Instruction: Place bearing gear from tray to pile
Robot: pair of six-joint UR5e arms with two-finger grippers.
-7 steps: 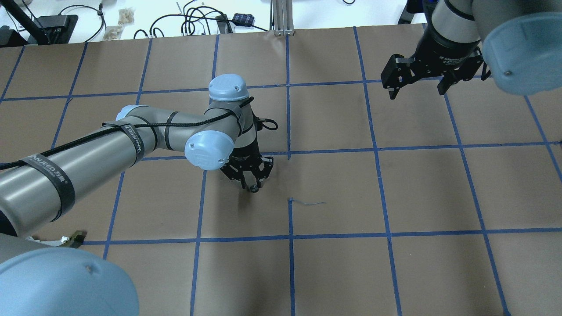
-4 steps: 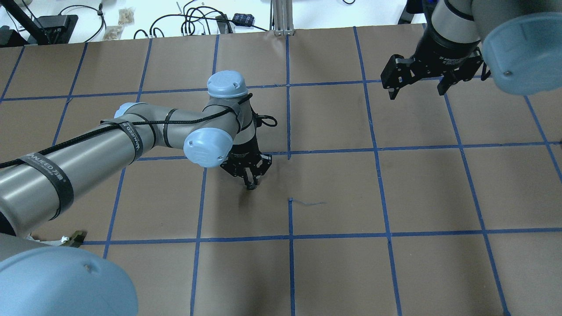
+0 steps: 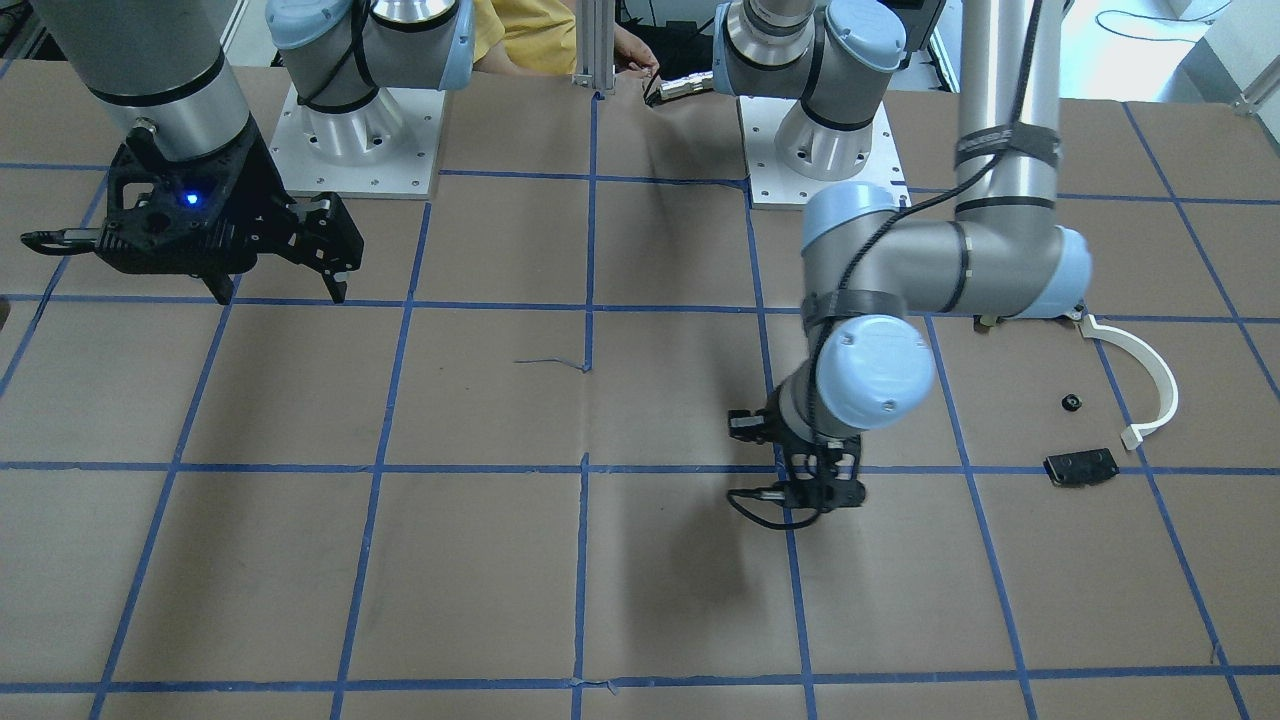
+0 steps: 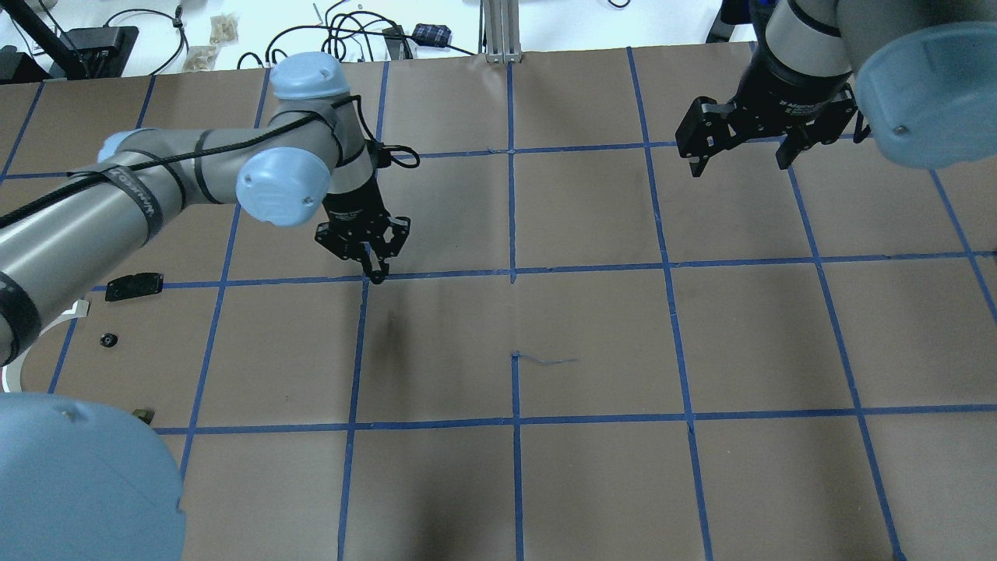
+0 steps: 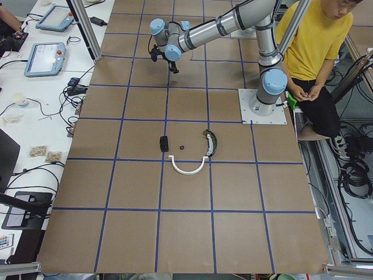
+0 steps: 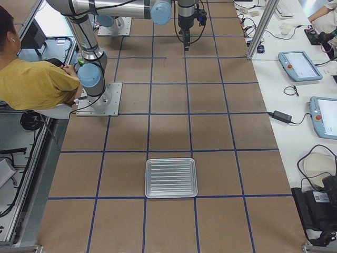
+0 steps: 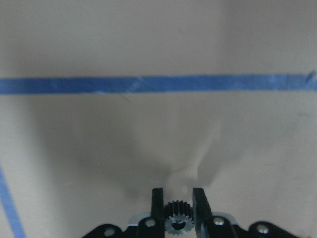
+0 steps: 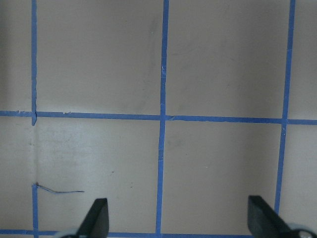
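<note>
My left gripper (image 4: 375, 274) is shut on a small grey toothed bearing gear (image 7: 178, 222), held between both fingers above the brown paper, left of the table's centre. It also shows in the front-facing view (image 3: 818, 497). The pile lies further left: a flat black plate (image 4: 134, 285), a small black round part (image 4: 108, 340), a white arc strip (image 3: 1160, 385) and a dark olive curved piece (image 5: 210, 143). The metal tray (image 6: 171, 177) lies at the table's right end and looks empty. My right gripper (image 4: 738, 166) is open and empty, held high at the far right.
Blue tape lines (image 4: 512, 269) form a grid on the brown paper. Cables and small boxes (image 4: 350, 35) lie beyond the far edge. A person in a yellow shirt (image 5: 315, 46) sits beside the robot's bases. Tablets (image 6: 300, 66) lie on the side bench.
My left arm has swung left and away from the robot with the gear held, from the table's centre to the tape line. This uncovered the pile. The right arm has not moved.
</note>
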